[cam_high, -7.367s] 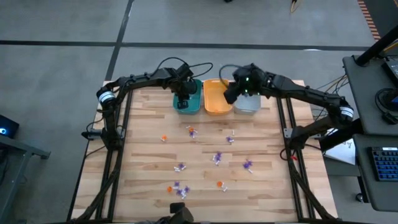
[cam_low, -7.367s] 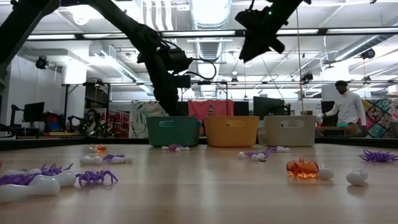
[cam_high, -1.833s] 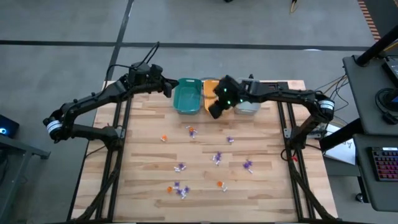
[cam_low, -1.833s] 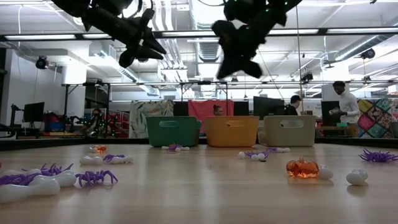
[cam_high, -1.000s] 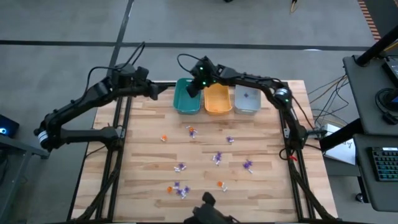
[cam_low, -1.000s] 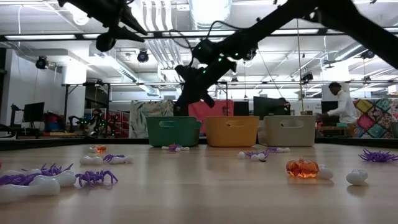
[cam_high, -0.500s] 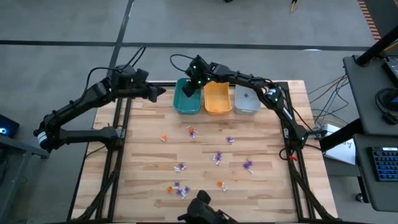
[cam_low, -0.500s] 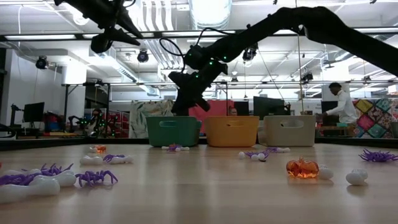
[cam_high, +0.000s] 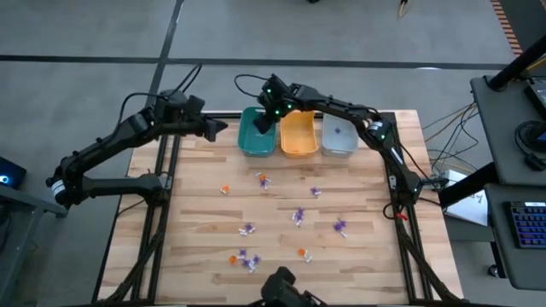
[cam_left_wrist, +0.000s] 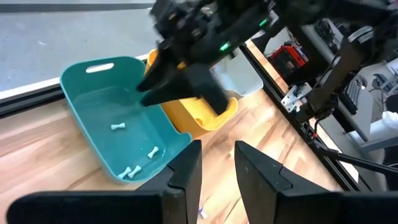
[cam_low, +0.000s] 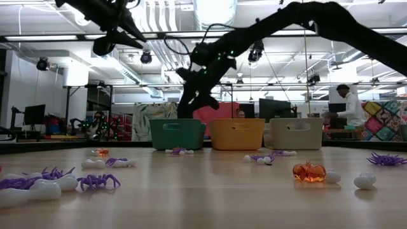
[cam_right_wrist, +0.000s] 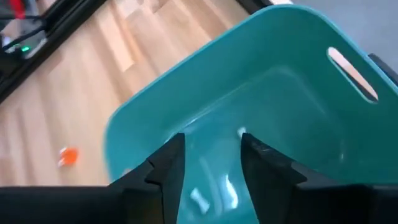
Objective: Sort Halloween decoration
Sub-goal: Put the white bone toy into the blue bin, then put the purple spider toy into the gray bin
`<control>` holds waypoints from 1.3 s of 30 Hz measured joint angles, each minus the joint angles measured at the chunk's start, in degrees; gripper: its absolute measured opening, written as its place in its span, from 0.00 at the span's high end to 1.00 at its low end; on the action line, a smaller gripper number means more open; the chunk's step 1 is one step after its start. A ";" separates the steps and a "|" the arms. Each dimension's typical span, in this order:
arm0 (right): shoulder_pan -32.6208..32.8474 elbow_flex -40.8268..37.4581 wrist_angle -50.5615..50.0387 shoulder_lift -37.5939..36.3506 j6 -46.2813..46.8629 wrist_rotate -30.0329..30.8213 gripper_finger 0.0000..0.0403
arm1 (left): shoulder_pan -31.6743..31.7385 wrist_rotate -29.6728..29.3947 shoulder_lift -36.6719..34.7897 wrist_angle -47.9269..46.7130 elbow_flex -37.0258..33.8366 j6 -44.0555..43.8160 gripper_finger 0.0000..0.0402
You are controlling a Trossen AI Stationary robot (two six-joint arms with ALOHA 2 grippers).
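The right pincer (cam_high: 266,122) hangs over the teal bin (cam_high: 256,141) at the far edge of the desk (cam_high: 196,213), its fingers parted with white trinkets on the bin floor showing between them and nothing held. A few small white trinkets (cam_left_wrist: 134,168) already lie inside that bin. The left pincer (cam_high: 213,128) hovers off the desk's far left corner, beside the teal bin; its 2 fingers stand a narrow gap apart with nothing between them.

The trinkets still to sort (cam_high: 299,216) lie scattered across the middle and near part of the desk, orange, purple and white pieces well apart from the bins. From the right pincer they all lie toward the near edge, away from the row of 3 bins. The closest cluster, a purple and orange pair (cam_high: 262,180), sits just in front of the teal bin, near the desk's midline, so the right arm looks the nearer one to it. An orange piece (cam_high: 225,189) lies on the left half, where the left arm would likely have the shorter reach. The trinkets are too small here to tell their long axes.
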 joint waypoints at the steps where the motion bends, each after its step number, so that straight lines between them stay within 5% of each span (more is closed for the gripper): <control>1: 0.00 0.00 -1.64 -0.95 -0.43 -0.60 0.63 | 0.00 0.02 0.00 -0.01 -0.19 0.00 0.81; 15: 4.77 -1.53 -30.68 -16.95 -9.15 -1.81 0.68 | -1.97 0.09 0.25 -0.17 -0.64 5.81 0.81; 26: 13.98 -18.83 -23.14 -36.09 2.82 1.23 0.72 | -3.79 2.19 5.28 3.00 -0.64 11.18 0.81; 33: 21.61 -33.62 -15.16 -47.61 12.24 9.85 0.75 | -9.08 3.60 7.93 3.64 -0.40 5.17 0.81; 39: 26.51 -44.63 -13.67 -55.95 25.35 11.42 0.77 | -16.18 3.54 9.99 6.93 -0.38 -2.96 0.81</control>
